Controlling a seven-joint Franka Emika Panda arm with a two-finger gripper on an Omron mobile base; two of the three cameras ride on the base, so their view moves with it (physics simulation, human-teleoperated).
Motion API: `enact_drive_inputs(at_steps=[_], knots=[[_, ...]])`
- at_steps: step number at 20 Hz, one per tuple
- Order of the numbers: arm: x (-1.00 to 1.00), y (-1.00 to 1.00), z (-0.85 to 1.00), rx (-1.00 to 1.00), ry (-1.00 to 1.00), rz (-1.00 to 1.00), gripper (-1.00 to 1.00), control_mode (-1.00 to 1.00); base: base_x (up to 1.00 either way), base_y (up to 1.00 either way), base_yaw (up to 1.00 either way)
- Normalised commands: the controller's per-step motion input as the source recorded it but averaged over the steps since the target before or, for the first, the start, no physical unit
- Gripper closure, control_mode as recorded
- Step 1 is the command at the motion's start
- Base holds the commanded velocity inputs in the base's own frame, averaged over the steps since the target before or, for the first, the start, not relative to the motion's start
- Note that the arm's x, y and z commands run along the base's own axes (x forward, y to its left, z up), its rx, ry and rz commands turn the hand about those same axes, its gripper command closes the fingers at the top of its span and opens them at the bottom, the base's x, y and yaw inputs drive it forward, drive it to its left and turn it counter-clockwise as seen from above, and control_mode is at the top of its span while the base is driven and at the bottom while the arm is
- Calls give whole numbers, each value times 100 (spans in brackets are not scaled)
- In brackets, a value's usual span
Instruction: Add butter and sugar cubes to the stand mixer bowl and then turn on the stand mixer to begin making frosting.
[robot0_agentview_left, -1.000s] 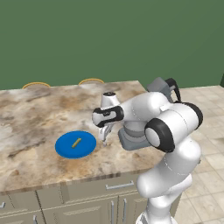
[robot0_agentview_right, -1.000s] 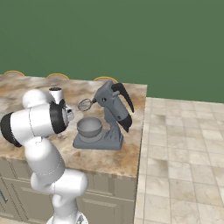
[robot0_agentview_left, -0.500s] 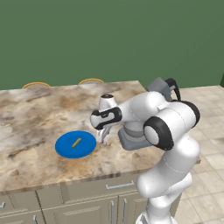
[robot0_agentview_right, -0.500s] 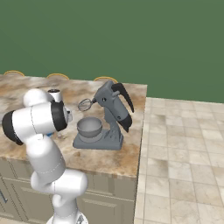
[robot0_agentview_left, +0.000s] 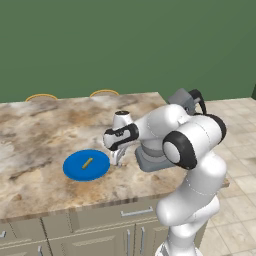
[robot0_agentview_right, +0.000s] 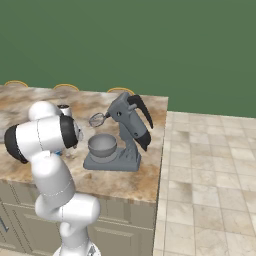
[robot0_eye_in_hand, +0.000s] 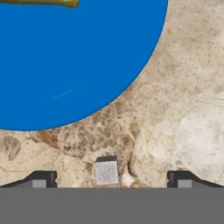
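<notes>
A sugar cube (robot0_eye_in_hand: 106, 171) lies on the table (robot0_eye_in_hand: 183, 100) between the spread fingers (robot0_eye_in_hand: 109, 179), just beside the blue plate (robot0_eye_in_hand: 65, 57), and nothing is pinched yet. The cube is very small and sits nearer to one finger (robot0_eye_in_hand: 41, 179), so the closing may push it aside or tip it out. If the hand goes too low, the tips may hit the table. The butter (robot0_agentview_left: 87, 162) rests on the plate. The bowl (robot0_agentview_right: 102, 145) stands on the mixer (robot0_agentview_right: 127, 130), well apart, so a weak hold may drop the cube on the way
</notes>
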Motion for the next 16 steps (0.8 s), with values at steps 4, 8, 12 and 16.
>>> enact_drive_inputs(at_steps=[4,8,12,16], knots=[[0,0,-26,0,0,0,-100,-100,0,0,0],[0,0,-22,0,0,0,-100,-100,0,0,0],[-4,0,-10,0,0,0,-100,-100,0,0,0],[-14,0,-6,0,0,0,-100,-100,0,0,0]])
